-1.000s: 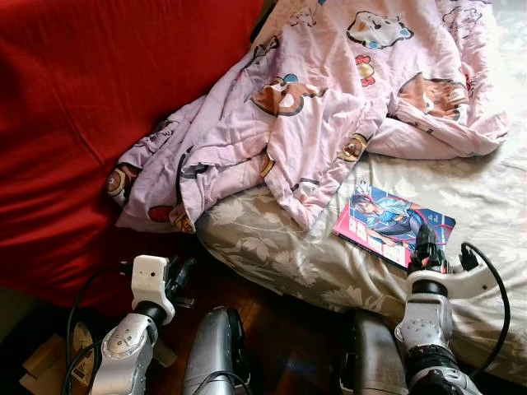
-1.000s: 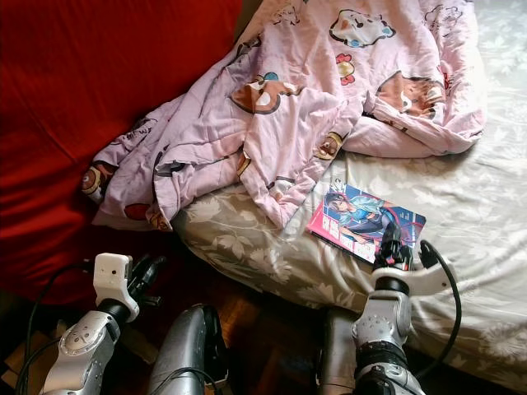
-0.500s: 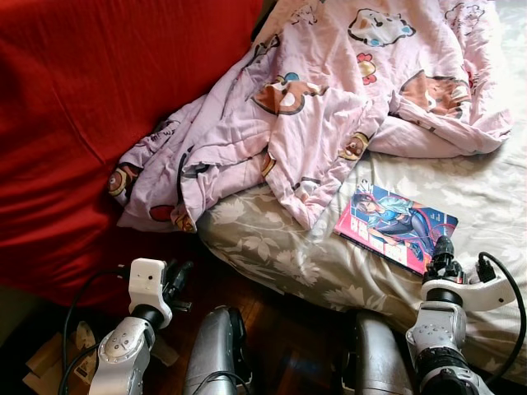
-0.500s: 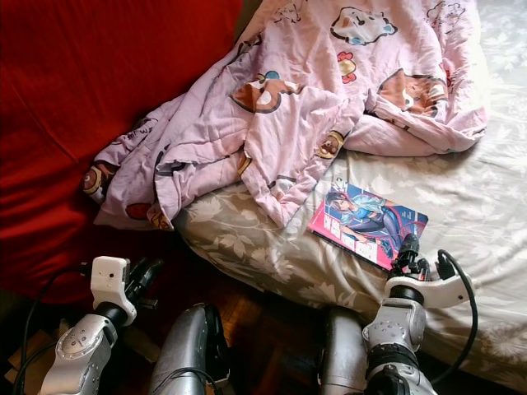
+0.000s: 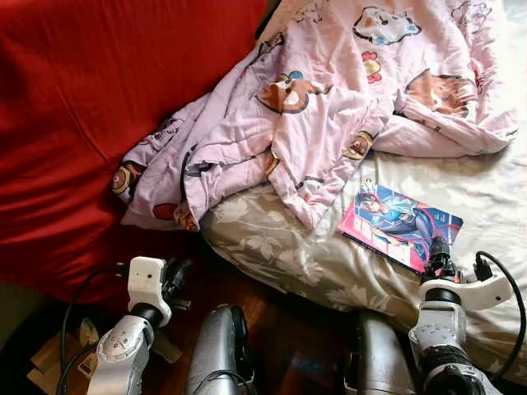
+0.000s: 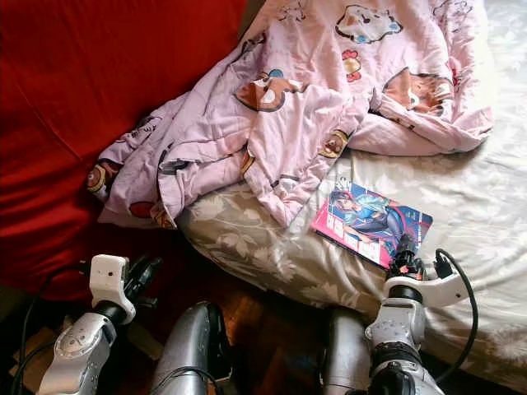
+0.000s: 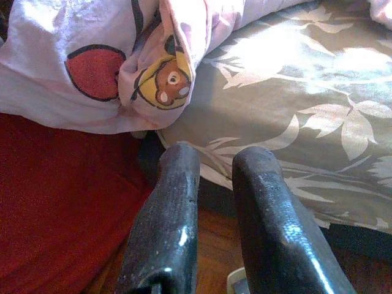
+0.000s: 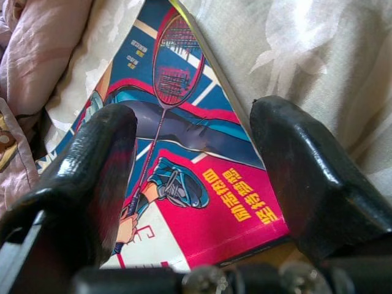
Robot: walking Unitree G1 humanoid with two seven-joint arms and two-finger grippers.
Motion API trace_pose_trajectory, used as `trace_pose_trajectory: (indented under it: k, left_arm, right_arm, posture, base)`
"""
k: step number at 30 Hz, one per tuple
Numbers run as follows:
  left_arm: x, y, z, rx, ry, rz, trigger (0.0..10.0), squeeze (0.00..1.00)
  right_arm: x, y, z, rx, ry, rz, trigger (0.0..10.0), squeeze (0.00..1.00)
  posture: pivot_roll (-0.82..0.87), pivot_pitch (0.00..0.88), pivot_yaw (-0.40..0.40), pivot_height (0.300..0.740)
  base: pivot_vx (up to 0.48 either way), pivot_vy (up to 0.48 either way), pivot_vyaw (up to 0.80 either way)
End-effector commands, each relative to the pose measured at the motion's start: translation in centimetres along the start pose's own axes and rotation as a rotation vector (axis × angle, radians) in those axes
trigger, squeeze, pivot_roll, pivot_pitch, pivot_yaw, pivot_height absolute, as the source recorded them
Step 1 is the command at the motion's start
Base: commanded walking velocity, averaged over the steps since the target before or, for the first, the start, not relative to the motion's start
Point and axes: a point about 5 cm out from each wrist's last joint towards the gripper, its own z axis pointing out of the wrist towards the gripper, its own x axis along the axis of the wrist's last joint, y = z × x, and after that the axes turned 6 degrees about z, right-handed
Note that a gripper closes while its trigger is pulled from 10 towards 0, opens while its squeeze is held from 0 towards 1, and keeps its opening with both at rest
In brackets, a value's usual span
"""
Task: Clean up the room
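A comic book (image 5: pixel 400 222) with a pink and blue cover lies flat on the grey floral bedsheet (image 5: pixel 272 255), near the bed's front edge. My right gripper (image 5: pixel 439 250) is at the book's near right corner, open. In the right wrist view its two fingers (image 8: pixel 98 153) straddle the book (image 8: pixel 190 184) without touching it. A crumpled pink cartoon blanket (image 5: pixel 313 99) covers the back of the bed, and one fold reaches close to the book. My left gripper (image 5: pixel 176 273) is held low beside the bed's corner, open and empty (image 7: pixel 214 156).
A large red cover (image 5: pixel 82 107) fills the left side, with the blanket's edge draped against it. Dark wooden floor (image 5: pixel 280 329) shows below the bed edge. Cardboard scraps (image 5: pixel 49 358) lie on the floor at lower left.
My right gripper has moved right and lower along the book's near edge, from over the cover to its corner. The whole view has shifted slightly. The left arm has barely moved.
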Motion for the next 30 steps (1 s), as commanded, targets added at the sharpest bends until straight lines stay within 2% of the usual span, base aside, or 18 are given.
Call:
trace_pose_trajectory:
  k: [1, 11, 19, 23, 26, 30]
  left_arm:
    - [-0.4, -0.6, -0.8, 0.005, -0.033, 0.026, 10.0, 0.0]
    - [-0.2, -0.7, -1.5, -0.007, -0.033, 0.041, 10.0, 0.0]
    - [-0.4, -0.6, -2.5, -0.008, -0.052, 0.043, 10.0, 0.0]
    - [-0.5, -0.6, -3.0, -0.006, -0.059, 0.044, 10.0, 0.0]
    - [-0.4, -0.7, -3.4, -0.005, -0.065, 0.047, 10.0, 0.0]
    - [-0.3, -0.7, -3.5, -0.004, -0.067, 0.05, 10.0, 0.0]
  right_arm:
    - [-0.9, 1.6, -1.0, -0.061, -0.05, 0.039, 10.0, 0.0]
    - [-1.8, 2.5, -1.7, -0.034, -0.147, 0.105, 10.0, 0.0]
    - [-3.1, 3.8, -3.2, -0.028, -0.219, 0.117, 10.0, 0.0]
    - [-2.7, 4.9, -3.8, -0.098, -0.179, 0.125, 10.0, 0.0]
    - [-2.3, 6.5, -4.5, -0.234, -0.137, 0.161, 10.0, 0.0]
    - [-2.6, 6.6, -4.8, -0.245, -0.146, 0.177, 10.0, 0.0]
  posture:
    - [0.12, 0.281, 0.154, 0.586]
    - [0.14, 0.308, 0.165, 0.586]
    - [0.16, 0.338, 0.17, 0.586]
    - [0.17, 0.352, 0.172, 0.586]
    - [0.18, 0.36, 0.172, 0.586]
    - [0.18, 0.363, 0.172, 0.586]
  base:
    - [0.0, 0.0, 0.0]
    - [0.0, 0.0, 0.0]
    - [0.0, 0.0, 0.0]
    - [0.0, 0.0, 0.0]
    - [0.0, 0.0, 0.0]
    - [0.0, 0.0, 0.0]
